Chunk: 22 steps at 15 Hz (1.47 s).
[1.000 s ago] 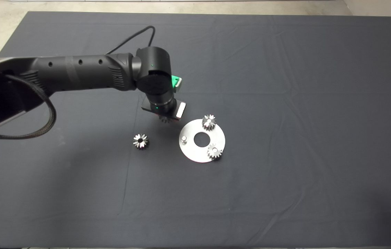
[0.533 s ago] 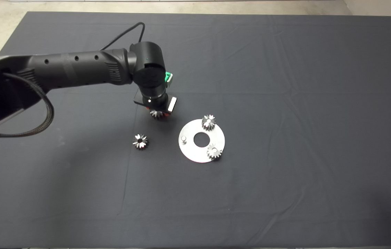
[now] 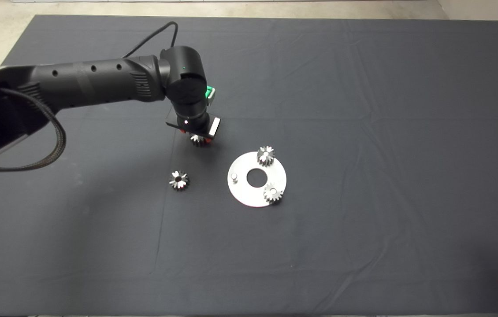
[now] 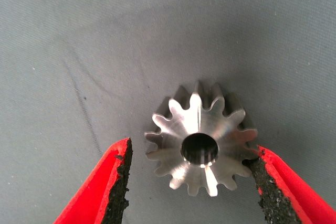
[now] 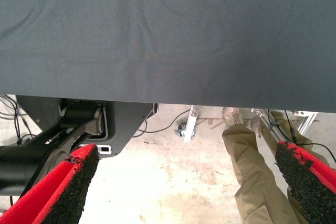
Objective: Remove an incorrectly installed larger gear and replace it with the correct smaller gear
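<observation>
The job looked about a third done. The larger gear (image 3: pixel 196 139) was off the round steel plate (image 3: pixel 249 198). It sat between the middle of the surface (image 3: pixel 363 88) and the far edge, beside the plate and toward the surface's left edge, under the left tool (image 4: pixel 190 150). That tool stood open around it. One pad (image 4: pixel 261 182) just touched the teeth, and the other pad (image 4: pixel 122 182) stood clear with a gap showing, so nothing was clamped.

The gear seemed to lie flat on the dark cloth, though I could not be sure it was fully down. One pin (image 3: pixel 234 177) on the plate stood bare. Two gears (image 3: pixel 265 155) were seated on the plate's other pins.

The smaller gear (image 3: pixel 179 179) lay loose on the cloth, near the plate on its left-edge side. It had yet to be picked up and fitted on the bare pin.

From above, the arm's wrist covered most of the left tool and half the gear. The right tool (image 5: pixel 189 156) waited wide open and empty off the near right corner. A person's leg (image 5: pixel 252 171) showed on the floor beyond.
</observation>
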Each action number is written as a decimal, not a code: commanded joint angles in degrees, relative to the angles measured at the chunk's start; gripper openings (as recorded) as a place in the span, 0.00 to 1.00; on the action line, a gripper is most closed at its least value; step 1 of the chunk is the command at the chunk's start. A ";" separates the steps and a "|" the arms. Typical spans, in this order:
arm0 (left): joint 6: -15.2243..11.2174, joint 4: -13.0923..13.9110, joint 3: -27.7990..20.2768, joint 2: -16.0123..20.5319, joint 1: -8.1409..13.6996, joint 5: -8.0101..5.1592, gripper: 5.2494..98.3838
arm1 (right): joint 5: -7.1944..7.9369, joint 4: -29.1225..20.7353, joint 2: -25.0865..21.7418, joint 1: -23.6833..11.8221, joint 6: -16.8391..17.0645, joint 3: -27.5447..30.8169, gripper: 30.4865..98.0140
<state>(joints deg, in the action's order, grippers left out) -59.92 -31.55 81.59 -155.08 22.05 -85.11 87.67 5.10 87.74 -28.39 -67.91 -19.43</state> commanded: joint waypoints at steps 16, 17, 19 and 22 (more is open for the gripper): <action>-5.91 20.13 -20.61 14.93 5.79 -2.99 0.74 | 2.50 -1.58 6.35 0.00 -3.59 0.29 0.86; -5.74 20.04 -20.52 15.02 4.66 -1.04 0.74 | 2.50 -1.63 6.75 0.00 -3.63 0.29 0.86; -6.26 19.34 -20.44 15.37 3.35 2.74 0.79 | 2.50 -1.76 7.49 -0.07 -3.72 0.29 0.86; -6.80 17.50 -18.52 14.84 2.21 4.34 0.79 | 2.50 -1.76 7.93 0.00 -3.72 0.20 0.86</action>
<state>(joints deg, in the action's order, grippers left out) -66.61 -12.27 61.78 -139.97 25.01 -82.06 87.50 5.10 95.42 -28.10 -71.06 -19.40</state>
